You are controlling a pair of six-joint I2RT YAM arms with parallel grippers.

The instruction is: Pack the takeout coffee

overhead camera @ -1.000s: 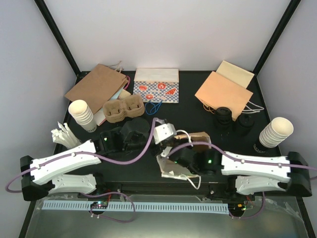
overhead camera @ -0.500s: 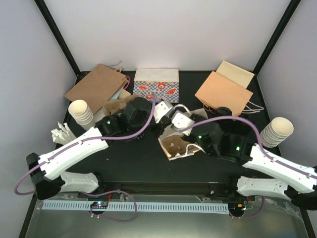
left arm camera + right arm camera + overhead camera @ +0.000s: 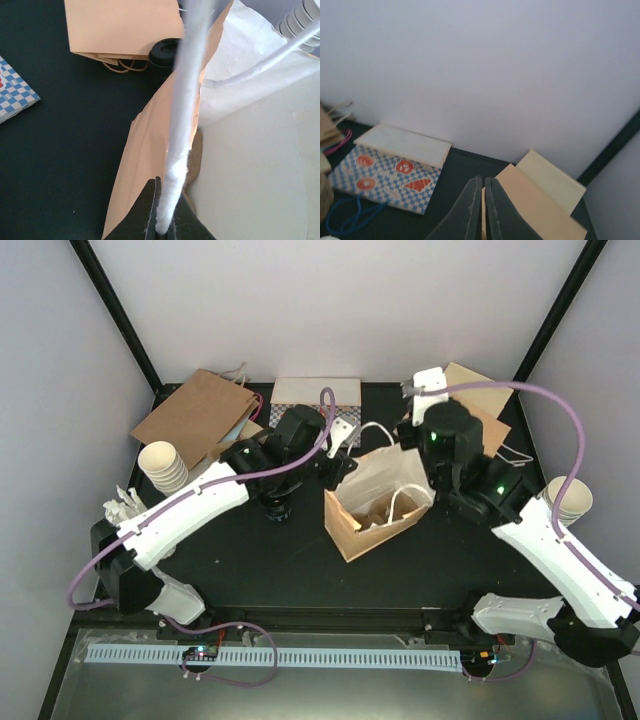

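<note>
A paper bag (image 3: 385,485), brown outside and white inside, stands open at mid-table. My left gripper (image 3: 338,462) is shut on its white cord handle (image 3: 182,115), which runs up from the jaws (image 3: 167,192) beside the bag's tan wall (image 3: 145,160). My right gripper (image 3: 408,435) is raised at the bag's far right rim. Its jaws (image 3: 483,180) are shut, with a thin tan strip of paper showing between them. One takeout coffee (image 3: 165,52) with a black lid shows past the bag in the left wrist view. In the top view the right arm hides the coffee.
Cream cup stacks stand at the left (image 3: 163,468) and at the right edge (image 3: 565,502). A flat brown bag (image 3: 195,415), a blue checkered bag (image 3: 385,160) and peach and cream bags (image 3: 535,205) lie along the back. White packets (image 3: 125,510) sit near the left.
Both arms have swung toward the back and the right one has risen. The bag, lying crumpled near the front a second ago, now stands upright and open between the grippers.
</note>
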